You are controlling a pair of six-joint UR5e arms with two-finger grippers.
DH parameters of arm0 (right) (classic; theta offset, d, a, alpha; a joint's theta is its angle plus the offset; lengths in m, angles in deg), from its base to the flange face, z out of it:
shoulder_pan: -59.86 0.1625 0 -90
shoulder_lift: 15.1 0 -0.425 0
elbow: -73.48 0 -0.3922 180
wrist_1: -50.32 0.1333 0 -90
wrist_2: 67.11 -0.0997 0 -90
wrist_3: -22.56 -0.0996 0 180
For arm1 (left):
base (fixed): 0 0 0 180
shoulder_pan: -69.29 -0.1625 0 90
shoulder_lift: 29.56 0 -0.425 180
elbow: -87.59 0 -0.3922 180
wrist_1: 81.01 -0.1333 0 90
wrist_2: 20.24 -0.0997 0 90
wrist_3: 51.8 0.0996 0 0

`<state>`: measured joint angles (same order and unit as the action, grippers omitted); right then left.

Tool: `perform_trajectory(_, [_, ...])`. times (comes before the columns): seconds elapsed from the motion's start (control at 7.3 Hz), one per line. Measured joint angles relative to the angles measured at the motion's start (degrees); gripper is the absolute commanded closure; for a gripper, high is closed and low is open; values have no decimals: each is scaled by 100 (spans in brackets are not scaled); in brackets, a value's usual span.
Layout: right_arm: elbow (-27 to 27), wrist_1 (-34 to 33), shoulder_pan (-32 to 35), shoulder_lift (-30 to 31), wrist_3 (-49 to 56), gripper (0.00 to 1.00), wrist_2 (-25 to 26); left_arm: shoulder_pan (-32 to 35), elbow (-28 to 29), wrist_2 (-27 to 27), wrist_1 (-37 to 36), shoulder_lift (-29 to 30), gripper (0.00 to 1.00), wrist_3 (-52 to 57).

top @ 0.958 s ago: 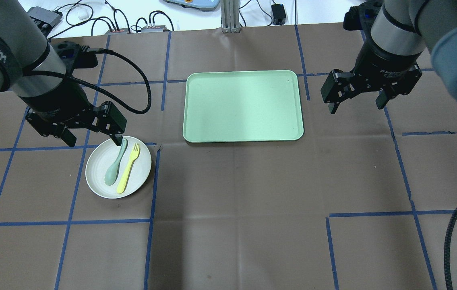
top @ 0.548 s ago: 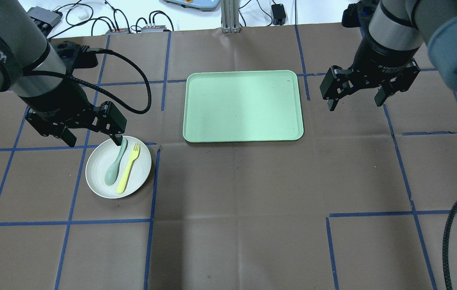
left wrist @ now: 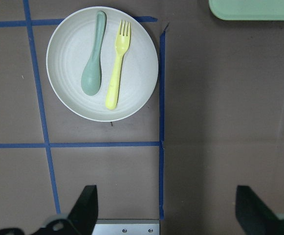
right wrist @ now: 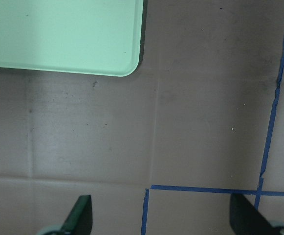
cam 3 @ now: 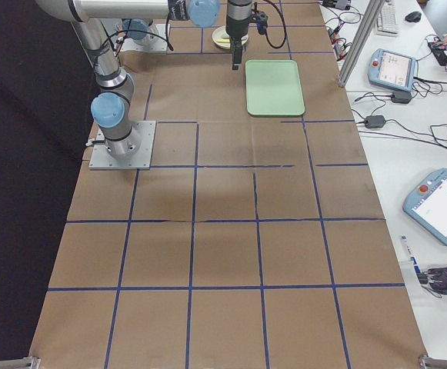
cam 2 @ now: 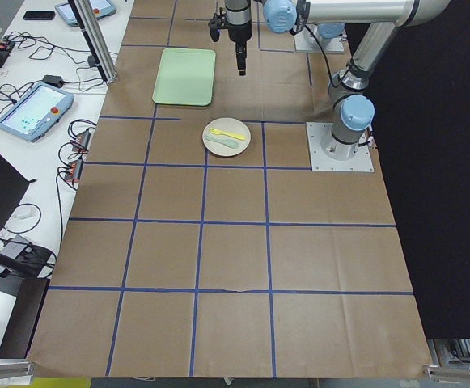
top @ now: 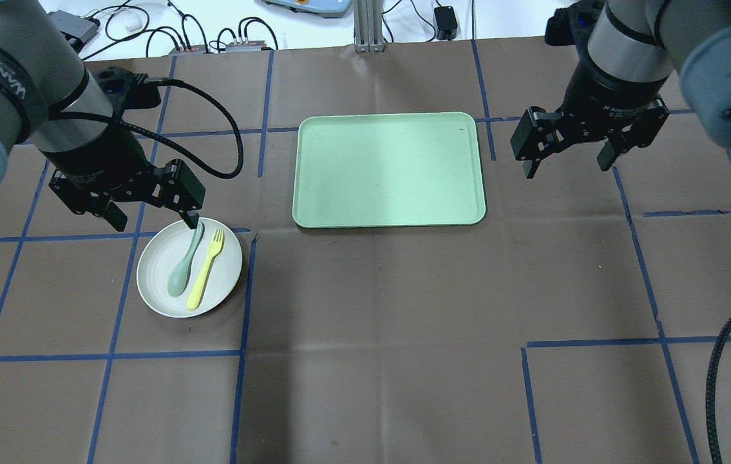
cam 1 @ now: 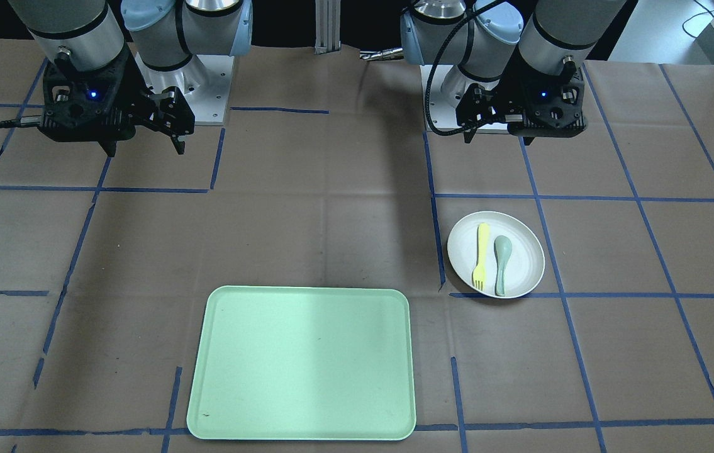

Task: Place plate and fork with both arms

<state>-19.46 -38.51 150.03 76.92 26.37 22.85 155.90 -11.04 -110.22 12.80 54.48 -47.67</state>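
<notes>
An off-white plate lies on the brown table at my left. On it lie a pale-yellow fork and a grey-green spoon, side by side. My left gripper hangs open and empty above the table just behind the plate; its fingers show wide apart in the left wrist view. My right gripper is open and empty above the table right of the tray.
A large mint-green tray lies in the middle of the table, between the arms. Blue tape lines cross the brown cover. A black cable loops in at the right edge. Boxes and cables lie behind the table's far edge.
My left gripper has shifted slightly back from the plate. My right gripper has hardly moved. The plate, fork and spoon have not moved.
</notes>
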Motion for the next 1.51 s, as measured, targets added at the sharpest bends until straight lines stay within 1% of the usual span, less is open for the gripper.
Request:
perform_trajectory(0.41, [-5, -1, 0, -6, 14, 0, -2, -544, -238, 34, -441, 238, 0, 261])
perform_trajectory(0.55, [-8, 1, 0, -7, 15, 0, 2, -670, -393, 10, -754, 350, 0, 339])
perform_trajectory(0.68, [-14, 0, 0, -9, 15, 0, 4, -776, -541, 5, -1115, 502, 0, 636])
perform_trajectory(1.1, [-22, 0, 0, -9, 15, 0, 5, -1415, -649, 122, -1775, 1138, 1, 1714])
perform_trajectory(1.51, [-23, -3, 0, -9, 16, 0, 7, -1712, -568, 288, -2448, 1840, 0, 2052])
